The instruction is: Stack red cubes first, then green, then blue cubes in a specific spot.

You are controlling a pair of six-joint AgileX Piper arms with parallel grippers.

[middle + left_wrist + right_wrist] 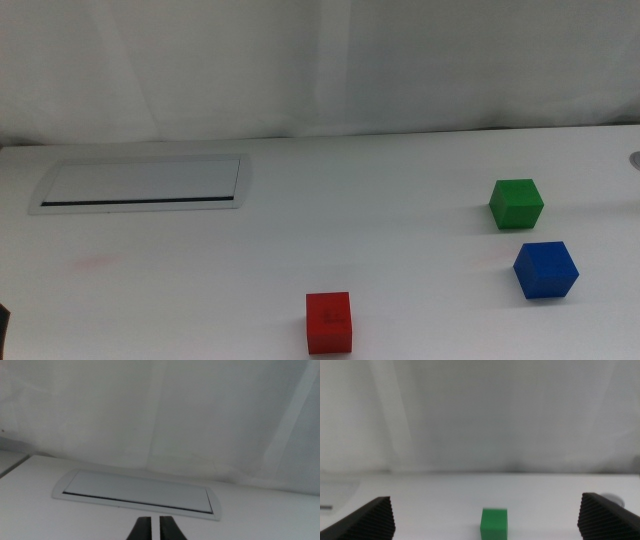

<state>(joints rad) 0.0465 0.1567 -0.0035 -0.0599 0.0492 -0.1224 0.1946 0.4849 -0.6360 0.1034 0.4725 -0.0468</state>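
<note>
Nearest the middle camera we see the small matte red cube (329, 322), resting on the plain white bench (200, 290), well apart from both tools. Farther off to the right sit the small matte deep blue cube (546, 270) and, just beyond it, the small matte green cube (516, 203), near each other but not touching. Our right tool (485, 515) is spread wide, its dark jaws far apart, with the green cube (494, 522) ahead, centred between them and untouched. Our left tool (155, 530) has its jaws nearly together, gripping nothing, and faces the flat grey-framed rectangular panel (137, 493) with a dark slot.
</note>
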